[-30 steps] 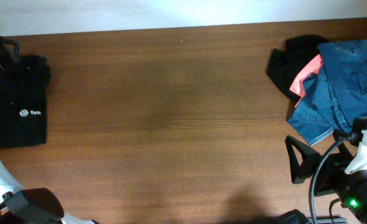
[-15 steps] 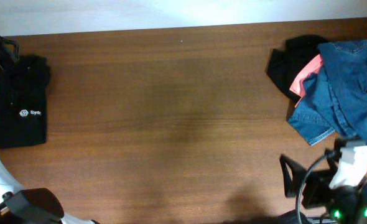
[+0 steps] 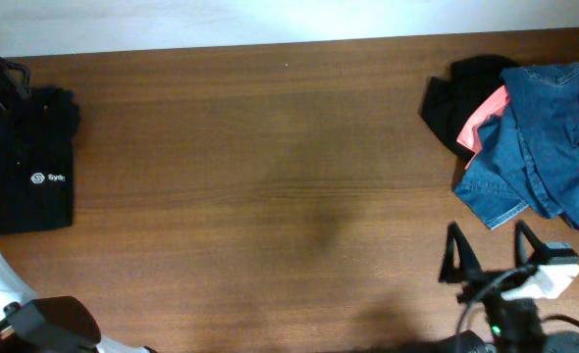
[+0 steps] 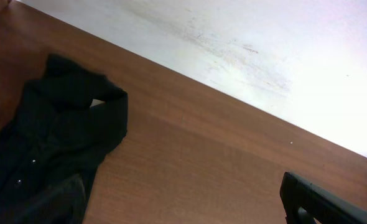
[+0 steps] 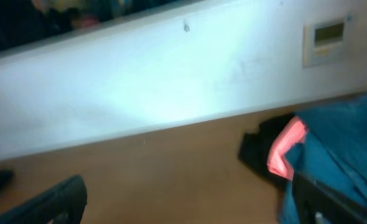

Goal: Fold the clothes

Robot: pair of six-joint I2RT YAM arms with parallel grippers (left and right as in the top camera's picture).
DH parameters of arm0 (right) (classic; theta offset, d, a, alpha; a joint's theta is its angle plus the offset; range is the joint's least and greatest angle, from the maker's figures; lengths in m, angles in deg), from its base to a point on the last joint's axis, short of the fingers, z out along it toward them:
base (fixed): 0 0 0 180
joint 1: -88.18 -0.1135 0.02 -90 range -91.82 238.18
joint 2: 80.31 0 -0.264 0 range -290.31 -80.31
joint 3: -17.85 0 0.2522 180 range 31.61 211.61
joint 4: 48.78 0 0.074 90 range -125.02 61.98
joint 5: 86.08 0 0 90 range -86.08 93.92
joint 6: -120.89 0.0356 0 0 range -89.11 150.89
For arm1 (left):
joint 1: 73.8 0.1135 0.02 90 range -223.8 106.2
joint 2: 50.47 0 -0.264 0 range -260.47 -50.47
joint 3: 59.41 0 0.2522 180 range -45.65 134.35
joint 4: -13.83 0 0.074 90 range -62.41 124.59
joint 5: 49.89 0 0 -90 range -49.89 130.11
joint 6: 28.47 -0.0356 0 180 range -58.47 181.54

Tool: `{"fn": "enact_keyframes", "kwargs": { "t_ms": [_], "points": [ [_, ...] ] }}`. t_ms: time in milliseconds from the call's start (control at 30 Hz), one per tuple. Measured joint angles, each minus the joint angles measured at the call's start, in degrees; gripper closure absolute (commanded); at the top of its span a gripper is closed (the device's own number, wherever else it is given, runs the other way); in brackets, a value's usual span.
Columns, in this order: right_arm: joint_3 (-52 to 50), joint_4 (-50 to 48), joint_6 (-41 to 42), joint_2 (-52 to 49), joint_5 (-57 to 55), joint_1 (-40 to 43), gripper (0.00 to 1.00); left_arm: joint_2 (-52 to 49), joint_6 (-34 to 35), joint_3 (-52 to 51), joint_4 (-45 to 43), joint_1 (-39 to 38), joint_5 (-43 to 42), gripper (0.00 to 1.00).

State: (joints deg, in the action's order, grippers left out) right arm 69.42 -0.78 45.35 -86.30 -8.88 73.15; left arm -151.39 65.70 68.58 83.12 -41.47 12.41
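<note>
**Overhead view: the unfolded heap is placed just ahead of the right gripper**

The brown wooden table (image 3: 270, 196) is seen bare across its middle, with the clothes split between its two ends. The largest piece, a rumpled blue denim garment (image 3: 550, 147), is spread ahead of the right gripper (image 3: 489, 250) and a little to its right. Its long axis is judged to run from the far edge back toward that gripper, and its near hem corner is found close in front of the fingertips but not touching them. Under it, further ahead, a crumpled black garment (image 3: 451, 93) is partly covered. A smaller coral-pink piece (image 3: 481, 123) is wedged between the two.

At the other end, a black shirt with a small white round logo (image 3: 29, 172) is laid flat and squared, so it is taken as already folded. It is found just beside the left gripper (image 3: 0, 76) and well apart from the heap.

In the right wrist view both dark fingers are seen spread to the frame's lower corners, with the table, the white wall and part of the heap in view between them: the jaws are fully parted and nothing is held. In the left wrist view only part of the left gripper's fingers is shown. It is likewise read as wide open, and no cloth is caught.

The right arm is judged much the nearer to the heap. The next reach is therefore expected forward and slightly right, onto the denim's near hem.
</note>
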Motion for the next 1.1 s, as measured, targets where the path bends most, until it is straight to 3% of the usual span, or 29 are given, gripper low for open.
{"fn": "enact_keyframes", "kwargs": {
  "t_ms": [167,467,1100],
  "points": [
    [-13.2,-17.9,0.0,2.3,4.3,3.4,0.01,0.0,0.0,0.0,0.0,0.0,0.0,0.00],
    [-25.9,-34.4,0.0,4.9,8.9,4.9,0.01,0.0,0.0,0.0,0.0,0.0,0.0,0.00],
    [-36.7,-38.4,0.0,5.2,9.5,5.1,0.01,0.0,0.0,0.0,0.0,0.0,0.0,0.00]
  ]
}}
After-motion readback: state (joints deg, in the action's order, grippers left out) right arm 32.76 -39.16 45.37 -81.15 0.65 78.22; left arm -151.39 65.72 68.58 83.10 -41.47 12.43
